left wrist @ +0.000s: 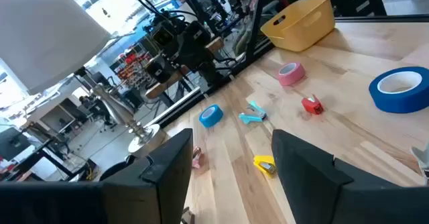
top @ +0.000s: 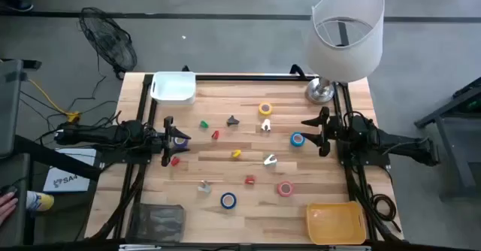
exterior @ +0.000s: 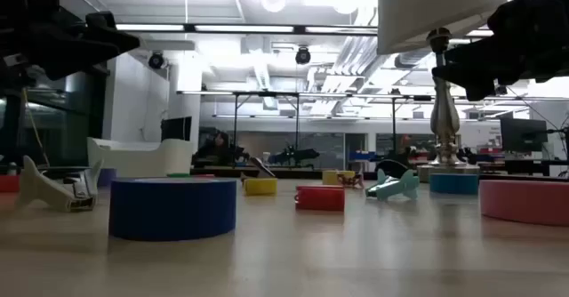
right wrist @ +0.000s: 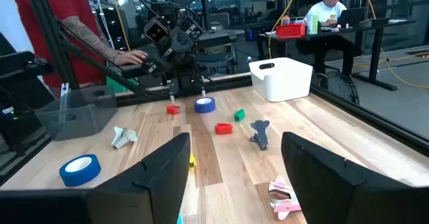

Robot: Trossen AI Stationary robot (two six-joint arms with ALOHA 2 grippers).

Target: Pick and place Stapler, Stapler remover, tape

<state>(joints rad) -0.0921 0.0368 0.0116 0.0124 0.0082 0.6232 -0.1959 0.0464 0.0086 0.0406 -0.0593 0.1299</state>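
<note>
Tape, staplers and staple removers lie scattered over the wooden table [top: 248,131], which also carries a lamp [top: 342,37] at the far right corner, a white bin [top: 173,86] far left, a yellow bin [top: 335,222] near right and a grey bin [top: 158,221] near left. Left gripper [top: 167,140] hovers at the left edge, fingers apart, nothing between them. Right gripper [top: 323,131] hovers at the right edge, fingers wide apart, just beside a blue tape roll [top: 297,139]. Pink tape roll [top: 285,189] lies near the yellow bin. Red stapler [top: 250,179] sits mid-table.

Two dark jointed arms [top: 113,136]; black cabling
</note>
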